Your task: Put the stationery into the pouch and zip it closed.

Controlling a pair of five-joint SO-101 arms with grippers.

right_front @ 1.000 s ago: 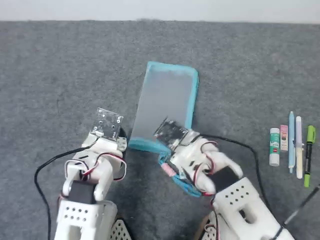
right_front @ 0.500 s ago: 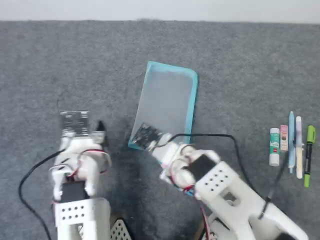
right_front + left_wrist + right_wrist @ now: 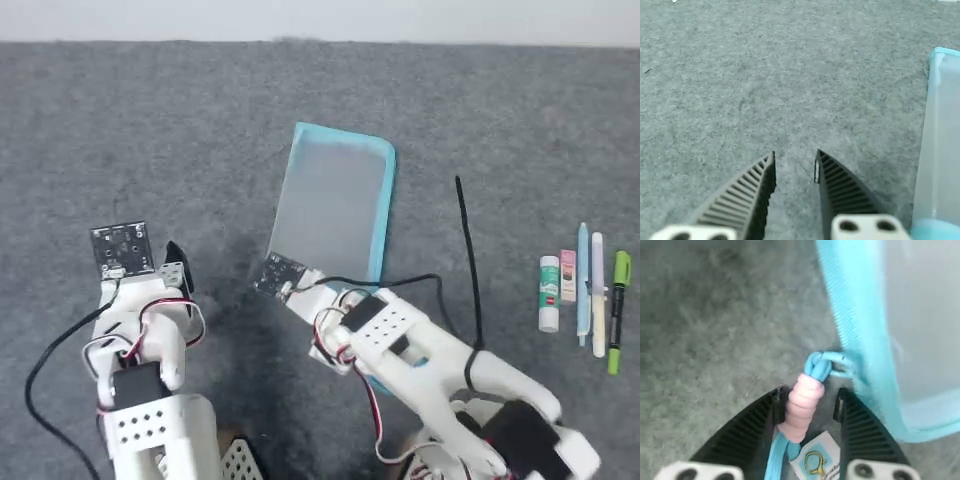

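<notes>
Right gripper [image 3: 810, 392] jaws sit narrowly apart around the pink ribbed zip pull [image 3: 802, 405] of the turquoise-edged translucent pouch [image 3: 335, 205]. The print on its white tag [image 3: 817, 465] is illegible. Left gripper [image 3: 795, 156] jaws are apart over the grey felt surface [image 3: 740, 75].

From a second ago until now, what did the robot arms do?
The left gripper pulled away from the pouch, off to the left. The right gripper turned and came down to the table by the pouch's near edge, the pink zipper pull between its open fingers. The pouch and the pens on the right stayed put.
</notes>
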